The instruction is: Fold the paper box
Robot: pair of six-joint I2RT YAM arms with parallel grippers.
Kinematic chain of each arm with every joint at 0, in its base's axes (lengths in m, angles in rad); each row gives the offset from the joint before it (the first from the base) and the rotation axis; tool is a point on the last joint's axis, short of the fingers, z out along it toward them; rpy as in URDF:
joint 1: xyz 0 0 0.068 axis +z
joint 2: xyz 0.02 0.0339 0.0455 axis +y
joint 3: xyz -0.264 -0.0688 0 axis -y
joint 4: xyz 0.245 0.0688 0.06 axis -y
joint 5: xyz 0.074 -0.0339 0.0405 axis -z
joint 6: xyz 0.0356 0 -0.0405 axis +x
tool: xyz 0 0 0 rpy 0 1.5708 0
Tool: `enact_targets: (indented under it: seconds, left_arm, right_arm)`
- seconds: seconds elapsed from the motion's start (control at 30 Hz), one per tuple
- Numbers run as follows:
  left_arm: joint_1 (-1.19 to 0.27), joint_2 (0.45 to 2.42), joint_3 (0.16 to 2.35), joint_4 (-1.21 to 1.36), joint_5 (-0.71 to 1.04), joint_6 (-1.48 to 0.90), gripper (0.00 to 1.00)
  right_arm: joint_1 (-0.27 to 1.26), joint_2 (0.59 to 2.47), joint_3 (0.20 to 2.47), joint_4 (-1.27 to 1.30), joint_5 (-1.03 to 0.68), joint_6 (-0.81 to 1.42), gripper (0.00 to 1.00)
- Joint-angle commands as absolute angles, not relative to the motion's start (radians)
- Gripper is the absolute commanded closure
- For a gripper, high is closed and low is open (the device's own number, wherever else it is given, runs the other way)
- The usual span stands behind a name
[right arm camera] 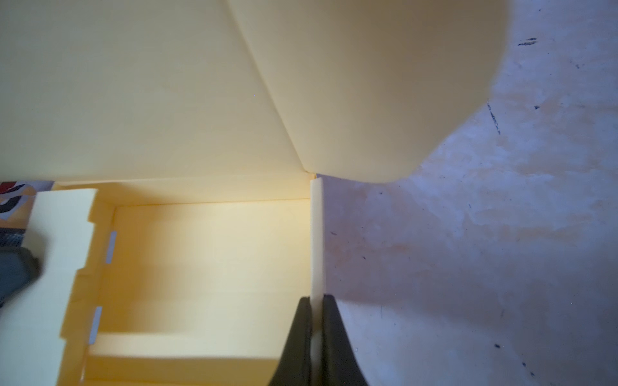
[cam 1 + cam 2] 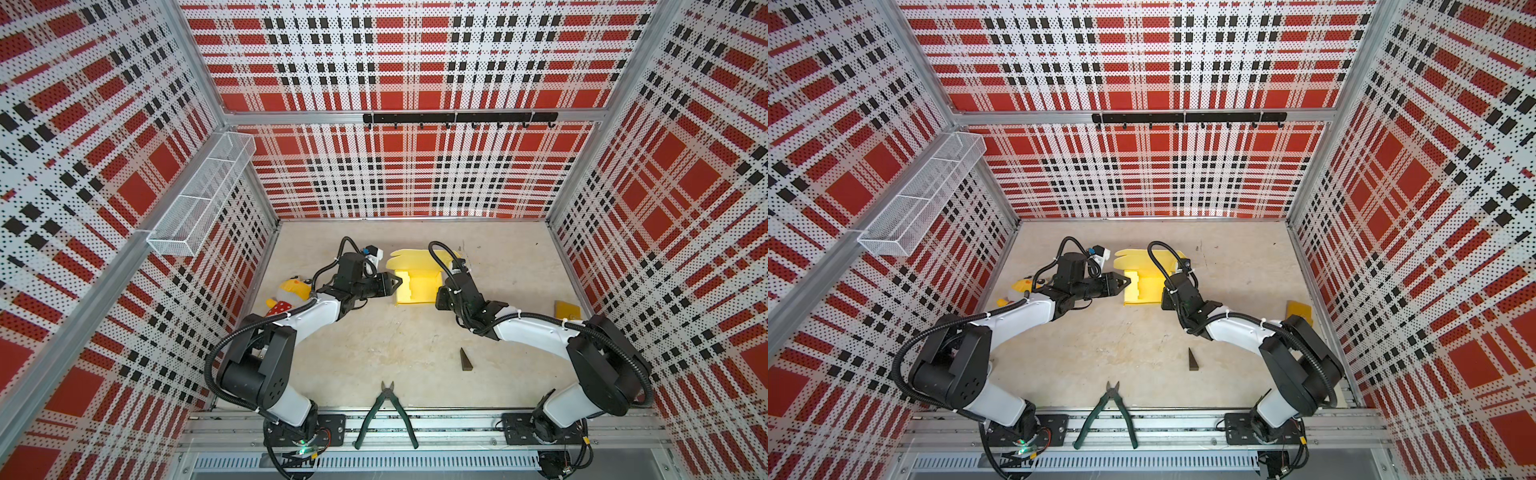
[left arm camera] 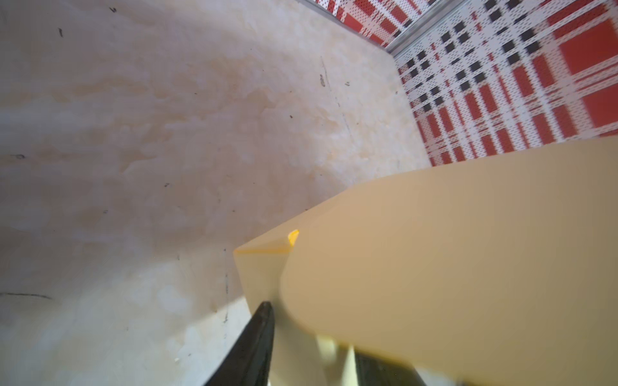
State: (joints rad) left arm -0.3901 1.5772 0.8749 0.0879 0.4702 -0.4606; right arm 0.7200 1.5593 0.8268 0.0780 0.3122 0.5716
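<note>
Top views both show the paper box [image 2: 417, 291] [image 2: 1144, 291] lying toward the back of the table [image 2: 374, 353], between the two arms. It is an open, pale yellow tray with its lid panel spread out behind it. The left gripper [image 2: 398, 281] reaches in level from the left to the tray's left side, its jaws part way apart. The right gripper's tip is hidden under its own wrist at the tray's right side. A plush toy [image 2: 286, 297], side cutters [image 2: 386, 415] and a black wedge [image 2: 464, 359] lie well apart from the box and seem to play no part.

Left wrist view: one black finger [image 3: 261, 334] lies outside the box's corner. The second shows dimly under a rounded lid flap [image 3: 451, 250], with card between the two. They merely straddle that card and do not press it.

Right wrist view: the right gripper [image 1: 316, 300] is closed tight on the upright right wall [image 1: 316, 240], pinching its thin top edge. I judge this hold to be an anchor, so the light tray does not slide or twist while the other side is worked. Across the tray floor, the tabbed side panel [image 1: 57, 267] stands raised beside two slots [image 1: 112, 247], and the left gripper's dark shape sits against it. The step in hand looks like turning that panel inward so its tabs seat in the slots. Closing the lid is not yet done.
</note>
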Motion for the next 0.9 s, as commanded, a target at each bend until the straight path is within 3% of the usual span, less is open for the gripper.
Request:
enact_targets:
  seconds: [0.0,0.13,0.27,0.43,0.57,0.87]
  left_arm:
    - [-0.441,1.620,0.905,-0.007,0.409,-0.364,0.58]
    - [-0.485,1.644,0.922,-0.065,0.306,-0.295,0.60]
    - [-0.498,1.680,0.944,-0.112,0.204,-0.251,0.81]
    - [-0.499,1.706,0.978,-0.162,0.129,-0.209,0.86]
    - [-0.498,1.716,0.987,-0.169,0.104,-0.144,1.00]
    - [-0.564,1.757,0.983,-0.196,0.086,0.017,0.98]
  right_arm:
    - [0.769,1.589,0.876,0.191,0.281,0.614,0.93]
    - [0.810,1.629,0.901,0.212,0.281,0.645,0.91]
    - [0.839,1.666,0.920,0.256,0.242,0.678,0.87]
    - [0.855,1.656,0.918,0.269,0.211,0.681,0.77]
    - [0.856,1.568,0.851,0.268,0.234,0.672,0.71]
    - [0.825,1.327,0.653,0.283,0.198,0.594,0.64]
